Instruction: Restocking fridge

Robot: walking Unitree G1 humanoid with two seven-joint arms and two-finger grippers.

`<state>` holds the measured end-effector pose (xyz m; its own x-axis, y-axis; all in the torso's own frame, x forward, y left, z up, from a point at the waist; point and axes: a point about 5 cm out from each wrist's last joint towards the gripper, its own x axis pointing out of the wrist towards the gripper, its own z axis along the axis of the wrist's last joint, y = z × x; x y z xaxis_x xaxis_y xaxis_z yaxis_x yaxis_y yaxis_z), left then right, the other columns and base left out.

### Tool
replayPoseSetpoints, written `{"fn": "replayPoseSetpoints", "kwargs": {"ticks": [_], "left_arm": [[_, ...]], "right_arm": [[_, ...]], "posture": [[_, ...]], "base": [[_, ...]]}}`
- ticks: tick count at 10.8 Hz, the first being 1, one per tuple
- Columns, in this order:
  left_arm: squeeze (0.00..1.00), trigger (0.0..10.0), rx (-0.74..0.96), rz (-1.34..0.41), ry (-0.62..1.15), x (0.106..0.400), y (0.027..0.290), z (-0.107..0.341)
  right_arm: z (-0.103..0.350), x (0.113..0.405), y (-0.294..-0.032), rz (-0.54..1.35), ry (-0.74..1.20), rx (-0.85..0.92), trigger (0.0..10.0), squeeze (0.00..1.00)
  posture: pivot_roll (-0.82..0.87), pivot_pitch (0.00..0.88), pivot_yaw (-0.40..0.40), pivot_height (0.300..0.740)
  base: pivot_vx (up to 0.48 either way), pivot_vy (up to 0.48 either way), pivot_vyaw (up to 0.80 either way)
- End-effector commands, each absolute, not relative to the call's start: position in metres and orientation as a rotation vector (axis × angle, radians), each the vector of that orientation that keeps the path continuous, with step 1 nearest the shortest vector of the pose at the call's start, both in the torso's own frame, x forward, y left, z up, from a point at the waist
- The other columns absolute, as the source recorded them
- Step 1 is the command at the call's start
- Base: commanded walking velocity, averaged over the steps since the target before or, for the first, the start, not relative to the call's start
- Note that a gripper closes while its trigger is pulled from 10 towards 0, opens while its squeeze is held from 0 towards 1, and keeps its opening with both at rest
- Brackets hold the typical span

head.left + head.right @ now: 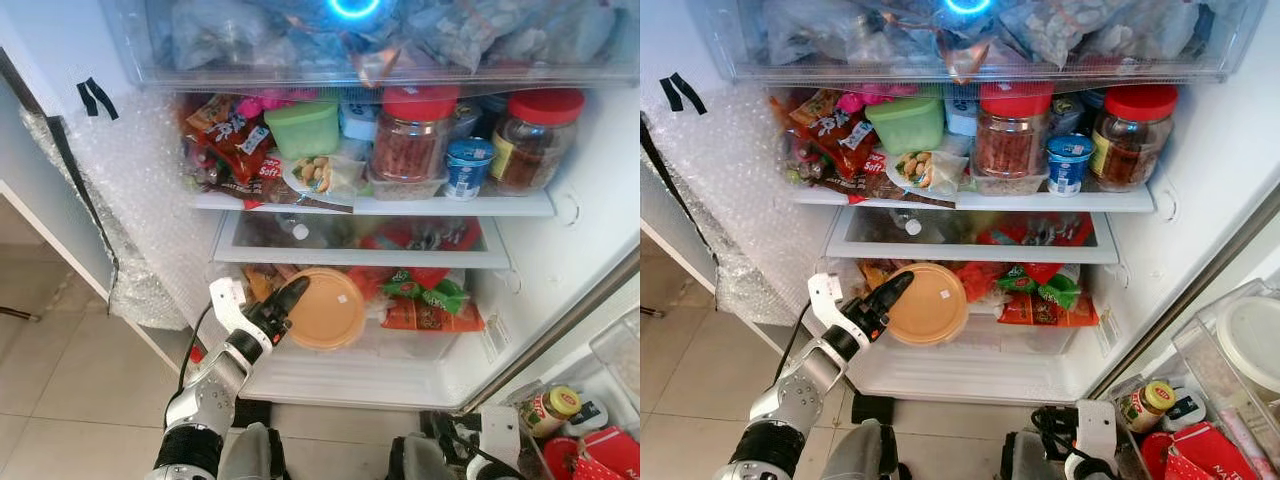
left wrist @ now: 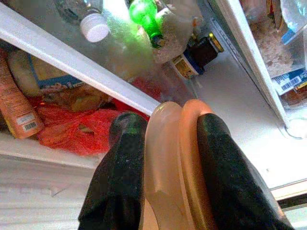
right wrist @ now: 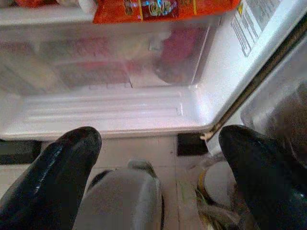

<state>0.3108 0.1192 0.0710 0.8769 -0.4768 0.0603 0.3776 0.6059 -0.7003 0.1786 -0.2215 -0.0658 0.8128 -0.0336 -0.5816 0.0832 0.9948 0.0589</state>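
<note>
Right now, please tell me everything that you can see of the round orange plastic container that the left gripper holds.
The round orange plastic container looks flat and shallow, with a lid that bears a small pale sticker. It stands on edge, its lid turned outward, in front of the fridge's lower shelf, before red and green food packets. The left gripper is shut on its rim; the left wrist view shows two peach-coloured edges, lid and base, pressed between the black fingers.
</note>
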Motion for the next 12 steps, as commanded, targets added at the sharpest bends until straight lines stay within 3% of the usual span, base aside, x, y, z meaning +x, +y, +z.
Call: {"fn": "replayPoseSetpoints", "kwargs": {"ticks": [1,12], "left_arm": [[0.00,10.0,-0.780,-0.496,0.136,0.3118,0.1197,0.0709],[0.00,10.0,-0.794,-0.502,0.131,0.3123,0.1149,0.0706]], "right_arm": [[-0.0726,0.1664,-0.2238,-0.081,0.675,0.089,10.0,0.00],[-0.0733,0.1665,-0.2298,-0.104,0.704,0.109,10.0,0.00]], "posture": [[-0.01,0.082,0.062,0.639],[-0.01,0.099,0.062,0.639]], "base": [[0.000,0.000,0.00],[0.258,0.000,0.00]]}}
